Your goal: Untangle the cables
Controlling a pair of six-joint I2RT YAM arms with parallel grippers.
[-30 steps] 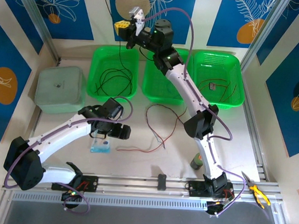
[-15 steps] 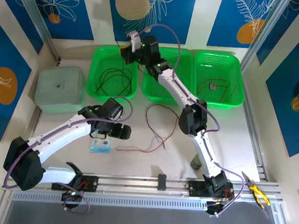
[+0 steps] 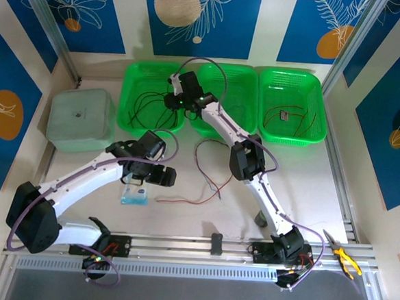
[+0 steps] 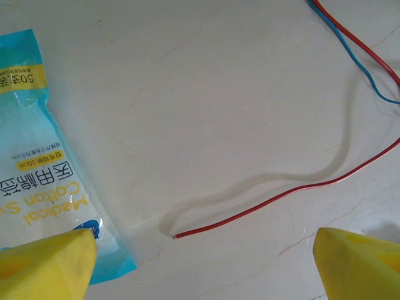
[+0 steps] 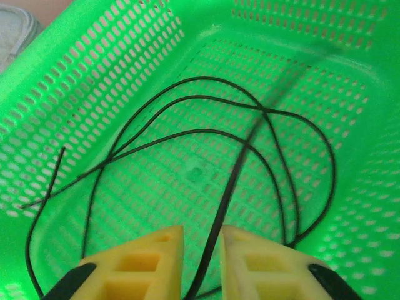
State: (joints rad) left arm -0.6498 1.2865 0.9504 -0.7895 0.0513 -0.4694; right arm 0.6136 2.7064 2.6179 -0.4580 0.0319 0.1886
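1. Cables (image 3: 183,201): found in three places, all referenced to the left basket (image 3: 126,97).
2. Inside the left basket: a black cable (image 5: 200,78) lies in loose, overlapping loops on the floor, with one end up against the wall.
3. Right gripper (image 5: 201,231): hangs over the inside of the left basket, towards its right side in the top view. The jaws stand slightly parted. A blurred strand of the black cable runs through the gap, and the gap looks wider than the strand. Finding: released, not clenched.
4. On the table (image 4: 219,94), in front of the left basket and to its right: a red cable (image 4: 281,201) and a blue cable (image 4: 357,65) run side by side for one stretch. The red cable's free end lies bare on the table.
5. Left gripper (image 4: 206,250): hovers over that free end, in front of the left basket. The fingers are wide apart and grasp nothing.
6. A blue swab packet (image 4: 37,156) lies flat just beside the left gripper, in front of the left basket.
7. Right basket (image 3: 324,110), two places right of the left basket: more thin cables lie on its floor. Their colours are too small to confirm.
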